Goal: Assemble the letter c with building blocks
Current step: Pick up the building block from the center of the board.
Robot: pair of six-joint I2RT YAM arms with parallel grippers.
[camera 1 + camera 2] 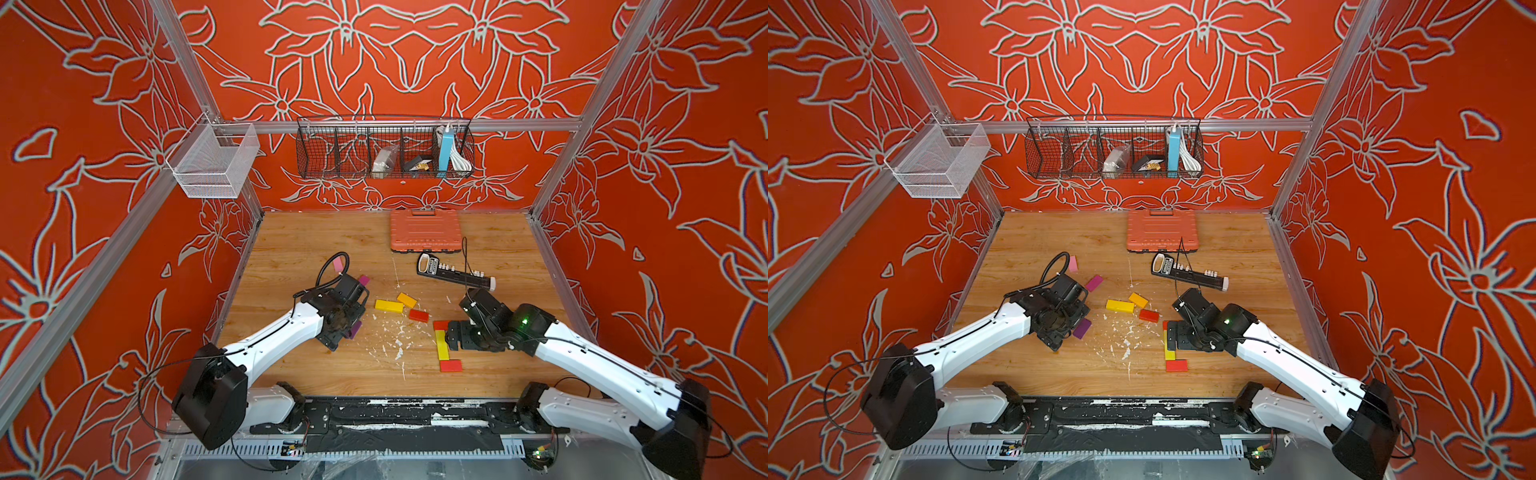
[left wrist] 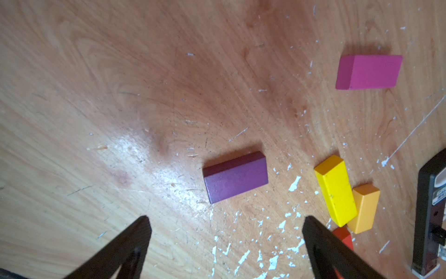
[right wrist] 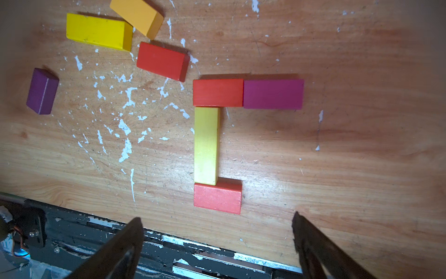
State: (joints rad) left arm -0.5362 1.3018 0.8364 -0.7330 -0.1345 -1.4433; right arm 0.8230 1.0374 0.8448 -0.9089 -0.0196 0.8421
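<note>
**Scuffed wood, a C half laid**

Pale wood-grain surface [image 1: 311, 241], flecked with white chips, carries everything. Over it the right end effector [image 3: 217, 216] is released, jaws wide and empty. Just ahead of it lies a red block [image 3: 217, 198], touching a yellow bar [image 3: 206, 145]. Beyond those, a second red block [image 3: 218, 93] butts against a magenta block [image 3: 273, 94]. The left end effector [image 2: 225, 217] is likewise spread and empty, with a purple block [image 2: 236, 177] just ahead. A loose yellow block [image 2: 335, 190] and an orange block [image 2: 364, 209] lie off to one side.

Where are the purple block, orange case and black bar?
purple block [image 2: 237, 181]: left wrist view, on its top face.
orange case [image 1: 426, 230]: in a top view, middle of lid.
black bar [image 1: 451, 273]: in a top view, mid-length.
</note>
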